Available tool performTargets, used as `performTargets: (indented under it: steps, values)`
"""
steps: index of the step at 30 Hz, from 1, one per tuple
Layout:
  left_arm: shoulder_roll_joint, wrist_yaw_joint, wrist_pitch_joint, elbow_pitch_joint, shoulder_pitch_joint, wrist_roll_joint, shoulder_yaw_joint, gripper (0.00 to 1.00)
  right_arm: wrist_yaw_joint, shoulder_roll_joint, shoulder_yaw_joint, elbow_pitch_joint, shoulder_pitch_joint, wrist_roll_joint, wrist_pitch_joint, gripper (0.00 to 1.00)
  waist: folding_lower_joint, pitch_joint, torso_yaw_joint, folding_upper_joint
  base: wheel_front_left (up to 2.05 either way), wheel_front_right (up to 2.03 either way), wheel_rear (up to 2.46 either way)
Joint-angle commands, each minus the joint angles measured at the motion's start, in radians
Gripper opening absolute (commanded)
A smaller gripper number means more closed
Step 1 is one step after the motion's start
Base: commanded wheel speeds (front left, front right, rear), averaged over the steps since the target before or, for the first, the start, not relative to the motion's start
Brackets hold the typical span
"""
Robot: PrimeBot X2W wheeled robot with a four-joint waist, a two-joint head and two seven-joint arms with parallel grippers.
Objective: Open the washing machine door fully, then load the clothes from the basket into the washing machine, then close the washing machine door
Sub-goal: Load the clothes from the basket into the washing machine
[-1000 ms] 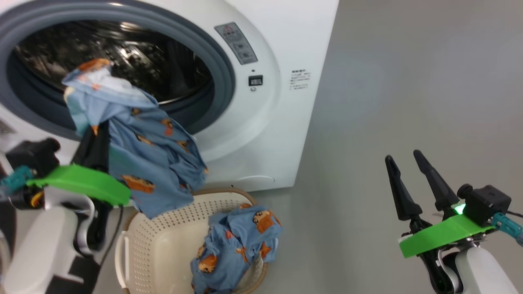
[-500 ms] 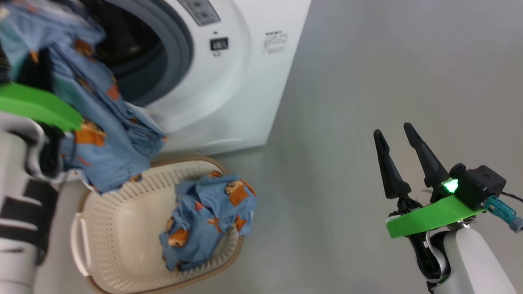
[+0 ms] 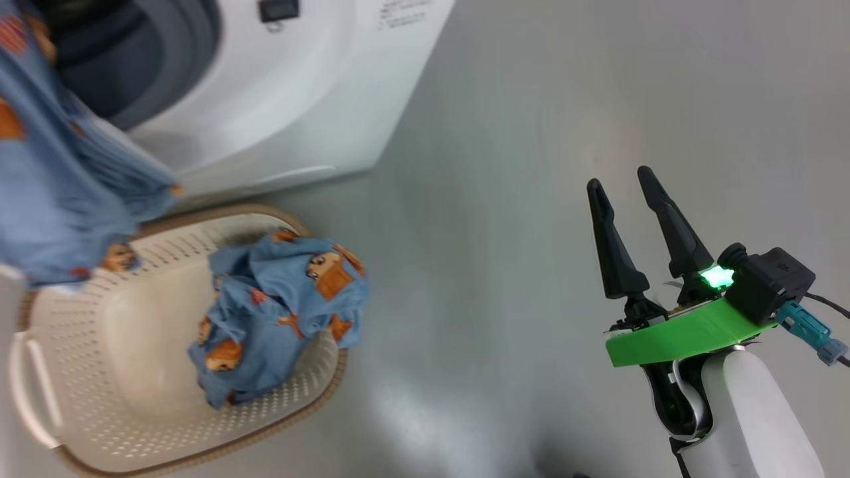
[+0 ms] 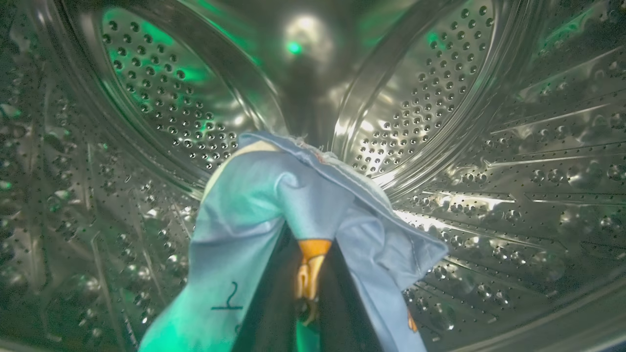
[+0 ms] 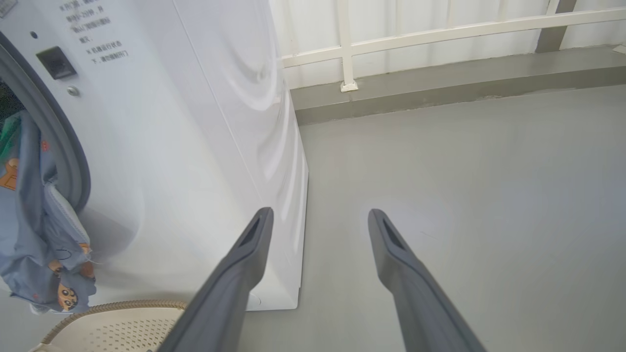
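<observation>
A light blue garment of the clothes is pinched in my left gripper, which is shut on it inside the steel drum of the washing machine. Its loose end trails out of the opening over the grey seal and hangs above the basket. A second bundled garment lies in the basket's right side. My right gripper is open and holds nothing, over the floor to the right of the machine. The washing machine door is out of view.
Grey floor stretches to the right of the machine and basket. A white railing on a low kerb runs behind the machine. The basket rim sits just in front of the machine's base.
The head camera has swung, shifting machine and basket up and left. My left arm carried the garment into the drum and left that view. The right gripper stays open.
</observation>
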Motion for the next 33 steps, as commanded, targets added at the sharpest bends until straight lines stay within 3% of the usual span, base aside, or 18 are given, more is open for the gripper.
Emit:
performTargets:
  steps: [1,12,13,14,15,33]
  values:
    - [0.056,-0.003,-0.006,-0.028,-0.038,0.020,0.024,0.00,0.002,0.001,0.017,-0.027,-0.001,-0.015,-0.005,1.00,-0.0001,0.065,-0.055,0.0000,0.00,0.00,0.00]
    - [0.056,0.000,-0.007,-0.098,-0.122,0.128,0.125,0.00,0.002,0.015,0.016,-0.043,-0.019,-0.022,-0.005,1.00,-0.0001,0.128,-0.078,0.0000,0.00,0.00,0.00]
    - [0.053,0.000,-0.007,-0.091,-0.124,0.136,0.128,0.14,0.002,0.016,0.017,-0.042,-0.020,-0.022,-0.005,1.00,-0.0001,0.130,-0.079,0.0000,0.00,0.00,0.00]
    - [0.049,0.000,-0.007,-0.079,-0.126,0.141,0.131,0.69,0.002,0.016,0.018,-0.041,-0.021,-0.023,-0.005,1.00,-0.0001,0.131,-0.079,0.0000,0.00,0.00,0.00]
    - [0.044,0.000,-0.007,-0.069,-0.128,0.146,0.131,1.00,0.002,0.017,0.018,-0.040,-0.021,-0.023,-0.005,1.00,-0.0001,0.131,-0.078,0.0000,0.00,0.00,0.00]
    - [-0.006,-0.002,-0.007,0.001,-0.018,0.184,0.124,1.00,0.002,0.018,0.014,-0.009,-0.030,-0.021,-0.005,1.00,-0.0001,0.030,-0.018,0.0000,0.00,0.00,0.00]
